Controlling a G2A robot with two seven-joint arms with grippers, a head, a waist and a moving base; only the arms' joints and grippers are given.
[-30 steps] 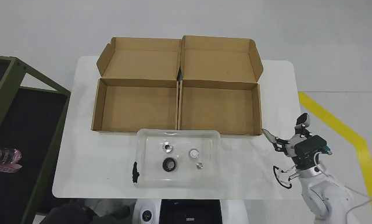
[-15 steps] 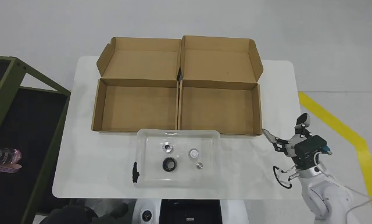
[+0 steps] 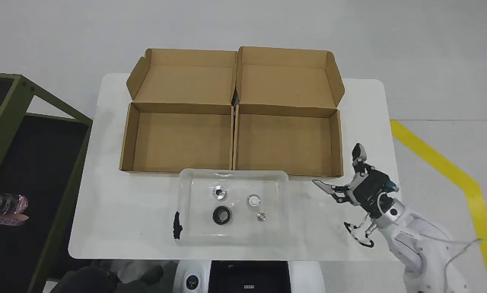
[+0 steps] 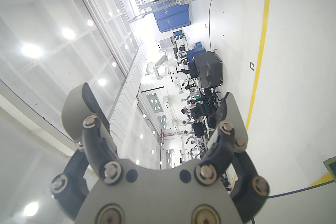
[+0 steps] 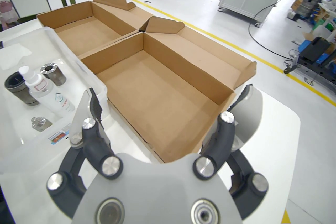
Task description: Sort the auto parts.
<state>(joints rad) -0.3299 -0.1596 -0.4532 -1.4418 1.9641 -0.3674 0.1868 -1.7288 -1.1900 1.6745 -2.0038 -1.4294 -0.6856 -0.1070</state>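
Over the white desk (image 3: 365, 103), the right claw (image 3: 338, 169), spread wide and empty, has swung closer to the clear tray (image 3: 278, 217), whose parts (image 3: 222, 214) lie untouched.

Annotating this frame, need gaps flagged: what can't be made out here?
Top view: black item at clear bin's edge, too small to identify.
Right wrist view: bottle hides part of black cylinder.
Left wrist view: left gripper faces the hall; where it hangs is unclear.

Your right gripper (image 3: 338, 168) hangs well above the table at right front, jaws wide apart, wrist angled inward. Your left gripper (image 4: 156, 93): jaws likewise spread, tilted upward.
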